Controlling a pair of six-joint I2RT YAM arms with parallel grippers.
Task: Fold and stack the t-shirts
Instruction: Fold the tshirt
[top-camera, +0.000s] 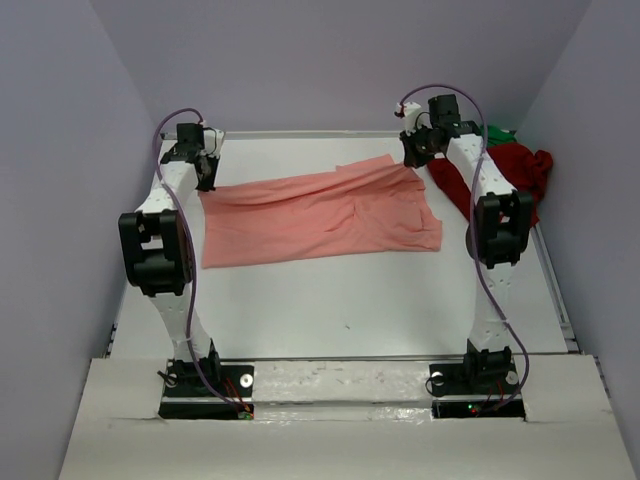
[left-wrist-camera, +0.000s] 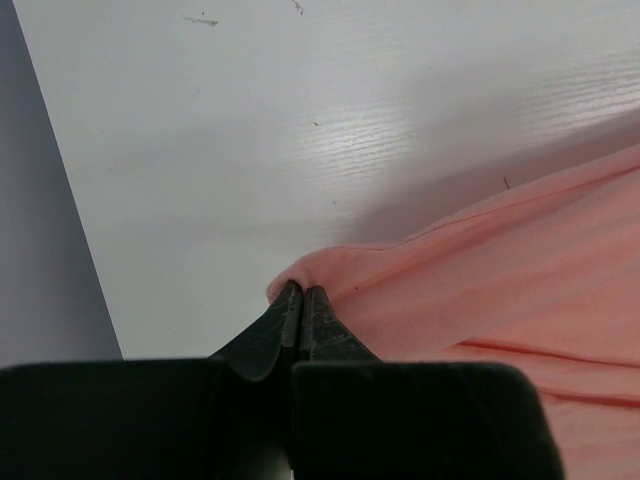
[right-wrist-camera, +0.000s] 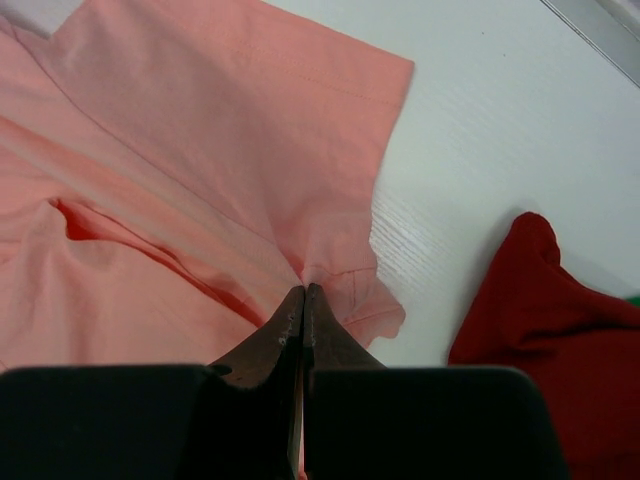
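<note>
A salmon-pink t-shirt (top-camera: 320, 215) lies spread across the far half of the white table. My left gripper (top-camera: 205, 178) pinches its far-left corner; in the left wrist view the left gripper (left-wrist-camera: 301, 292) is shut on a fold of the salmon-pink t-shirt (left-wrist-camera: 500, 290). My right gripper (top-camera: 415, 155) holds the far-right corner; in the right wrist view the right gripper (right-wrist-camera: 303, 290) is shut on the bunched salmon-pink t-shirt (right-wrist-camera: 200, 150). A dark red t-shirt (top-camera: 505, 175) lies crumpled at the far right, with a bit of green t-shirt (top-camera: 500, 133) behind it. The dark red t-shirt (right-wrist-camera: 550, 330) also shows beside the right fingers.
Grey walls close in the table (top-camera: 350, 300) on the left, back and right. A metal strip (top-camera: 555, 290) runs along the table's right edge. Both arm bases sit at the near edge.
</note>
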